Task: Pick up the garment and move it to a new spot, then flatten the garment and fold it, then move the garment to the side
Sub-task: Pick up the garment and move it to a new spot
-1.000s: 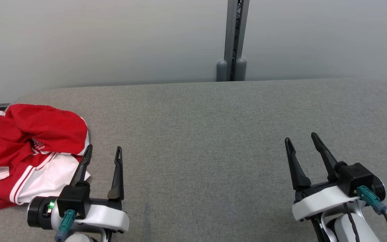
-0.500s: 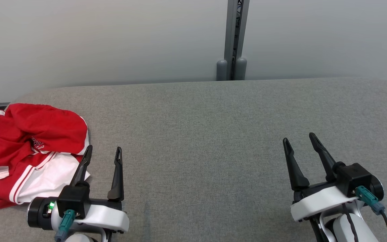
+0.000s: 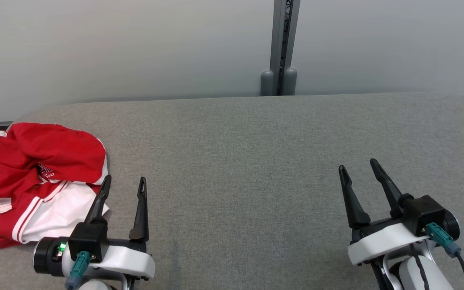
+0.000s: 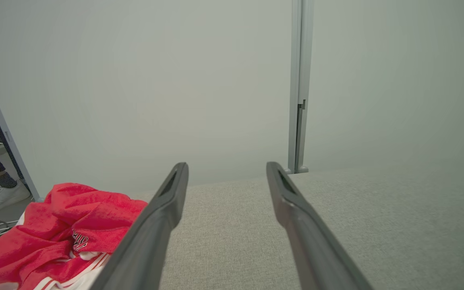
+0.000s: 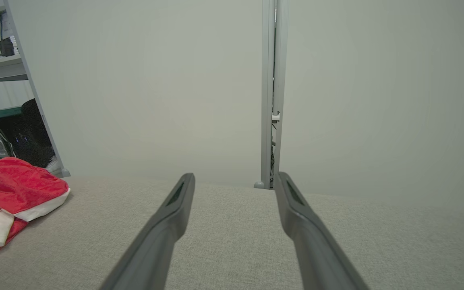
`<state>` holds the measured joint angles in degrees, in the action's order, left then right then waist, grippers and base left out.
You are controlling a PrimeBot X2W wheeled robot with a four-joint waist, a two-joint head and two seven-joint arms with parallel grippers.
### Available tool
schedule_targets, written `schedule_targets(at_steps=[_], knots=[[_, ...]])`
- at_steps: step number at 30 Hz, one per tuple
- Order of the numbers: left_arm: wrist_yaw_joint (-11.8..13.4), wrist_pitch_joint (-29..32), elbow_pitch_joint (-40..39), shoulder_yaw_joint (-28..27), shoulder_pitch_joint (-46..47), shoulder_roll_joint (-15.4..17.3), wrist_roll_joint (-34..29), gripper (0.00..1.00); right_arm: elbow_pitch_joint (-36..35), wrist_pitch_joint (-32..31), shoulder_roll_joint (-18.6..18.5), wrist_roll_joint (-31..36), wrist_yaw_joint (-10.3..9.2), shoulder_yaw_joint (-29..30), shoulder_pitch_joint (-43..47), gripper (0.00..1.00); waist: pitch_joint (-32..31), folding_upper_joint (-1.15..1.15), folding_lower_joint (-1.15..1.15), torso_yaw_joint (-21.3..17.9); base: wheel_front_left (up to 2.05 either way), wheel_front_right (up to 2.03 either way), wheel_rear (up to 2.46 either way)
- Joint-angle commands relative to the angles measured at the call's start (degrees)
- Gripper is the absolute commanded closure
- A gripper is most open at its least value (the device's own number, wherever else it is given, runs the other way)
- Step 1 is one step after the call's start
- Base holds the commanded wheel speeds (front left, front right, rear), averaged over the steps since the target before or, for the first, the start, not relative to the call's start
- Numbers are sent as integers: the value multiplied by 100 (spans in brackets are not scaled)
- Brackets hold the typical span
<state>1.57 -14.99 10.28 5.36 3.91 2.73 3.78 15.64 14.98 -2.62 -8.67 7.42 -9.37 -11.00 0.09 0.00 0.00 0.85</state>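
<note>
On the grey woven table [image 3: 256, 161], crumpled red-and-white garment [image 3: 34, 177].

The left hand [image 3: 125, 178] sits at the lower left of the head view. Its two long dark fingers [image 3: 139, 209] point up the frame and stand spread wide. Behind them a white wrist shell [image 3: 129, 259] meets a black collar [image 3: 46, 255] with a small green light [image 3: 61, 245] lit. The right hand [image 3: 357, 165] sits at the lower right, its fingers likewise spread wide and leaning a little leftward, with a pale forearm [image 3: 421, 276] below.
</note>
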Motion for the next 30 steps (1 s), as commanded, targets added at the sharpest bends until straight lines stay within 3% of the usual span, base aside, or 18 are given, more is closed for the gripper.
schedule_targets(at_steps=[1, 13, 30], knots=[[-6, -30, 17, -10, 65, 29, 37, 0, -25, 32, -49, 4, 13, 17, 1, 0, 5, 0, 0, 13, 0, 0, 0], [0, -29, 135, -125, 119, 28, 127, 0, -61, 31, -46, -158, 13, -99, 82, 0, -1, 0, 0, 461, 0, 0, 0], [49, -22, 244, -344, 44, 27, 284, 0, -76, 32, -45, -441, 13, -340, 146, 0, 9, 0, 0, 1808, 0, 0, 0]])
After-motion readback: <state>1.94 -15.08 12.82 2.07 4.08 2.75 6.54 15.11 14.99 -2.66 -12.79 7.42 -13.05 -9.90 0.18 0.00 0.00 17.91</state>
